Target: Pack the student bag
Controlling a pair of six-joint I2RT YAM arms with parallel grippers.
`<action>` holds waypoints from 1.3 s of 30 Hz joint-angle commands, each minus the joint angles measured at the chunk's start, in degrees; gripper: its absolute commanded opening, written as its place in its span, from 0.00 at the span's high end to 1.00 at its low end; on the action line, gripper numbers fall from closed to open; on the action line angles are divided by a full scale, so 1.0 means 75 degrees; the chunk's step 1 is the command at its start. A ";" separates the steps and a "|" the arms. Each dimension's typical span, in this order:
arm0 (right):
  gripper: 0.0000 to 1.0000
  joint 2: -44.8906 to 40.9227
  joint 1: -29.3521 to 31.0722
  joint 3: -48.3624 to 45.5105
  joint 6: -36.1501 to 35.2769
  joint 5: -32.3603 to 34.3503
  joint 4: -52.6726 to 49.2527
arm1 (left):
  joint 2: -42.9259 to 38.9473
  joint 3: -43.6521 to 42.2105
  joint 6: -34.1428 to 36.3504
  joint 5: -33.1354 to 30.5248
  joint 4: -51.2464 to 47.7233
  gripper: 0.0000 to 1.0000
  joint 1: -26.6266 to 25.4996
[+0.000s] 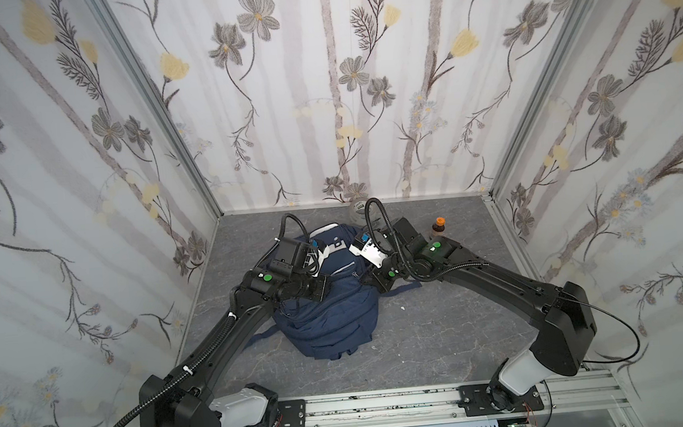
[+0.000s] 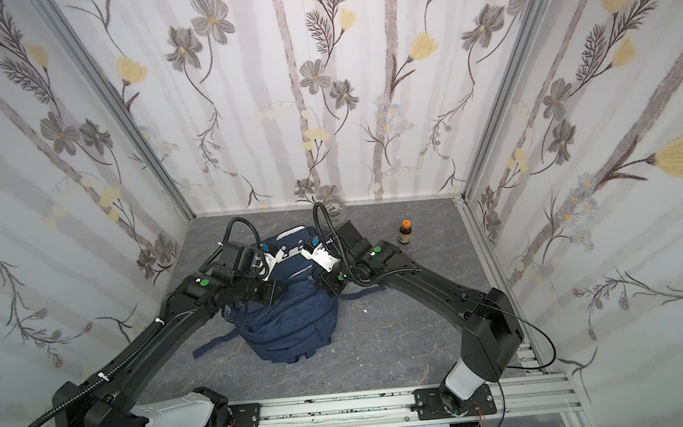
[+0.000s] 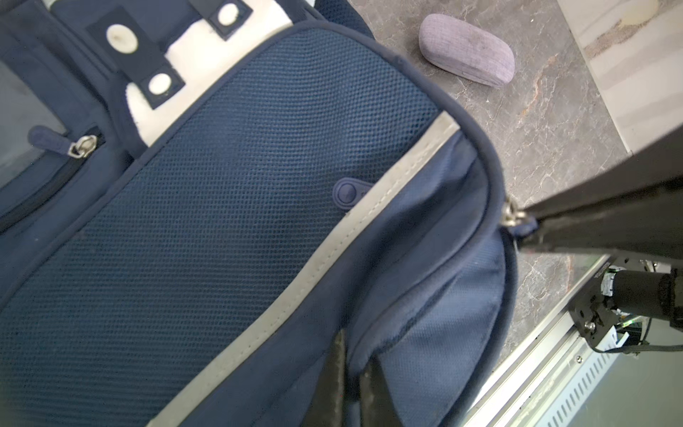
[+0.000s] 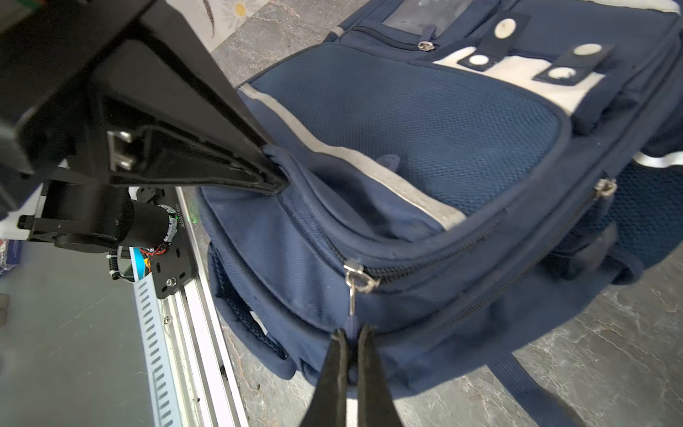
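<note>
The student bag [image 1: 330, 307] [image 2: 293, 310], navy with white patches and a pale stripe, lies on the grey table between both arms. In the left wrist view my left gripper [image 3: 354, 351] is shut on a fold of the student bag [image 3: 258, 185] at the edge of its front pocket. The right wrist view shows that same left gripper [image 4: 275, 177] lifting the fold. My right gripper [image 4: 352, 331] is shut on the blue zip pull [image 4: 353, 295] of the student bag [image 4: 406, 111]. The zip is part-way open.
A grey glasses case [image 3: 467, 55] lies on the table just past the bag. A small brown bottle with an orange cap [image 1: 439, 227] [image 2: 405, 232] stands at the back right. A clear round item [image 1: 359, 211] sits by the back wall. The metal rail [image 1: 388, 402] runs along the front.
</note>
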 commanded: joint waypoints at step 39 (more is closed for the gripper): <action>1.00 0.1050 -0.0440 0.1471 -0.0415 -0.0601 -0.0609 | -0.1434 -0.1591 0.3082 -0.0792 0.1378 1.00 0.0199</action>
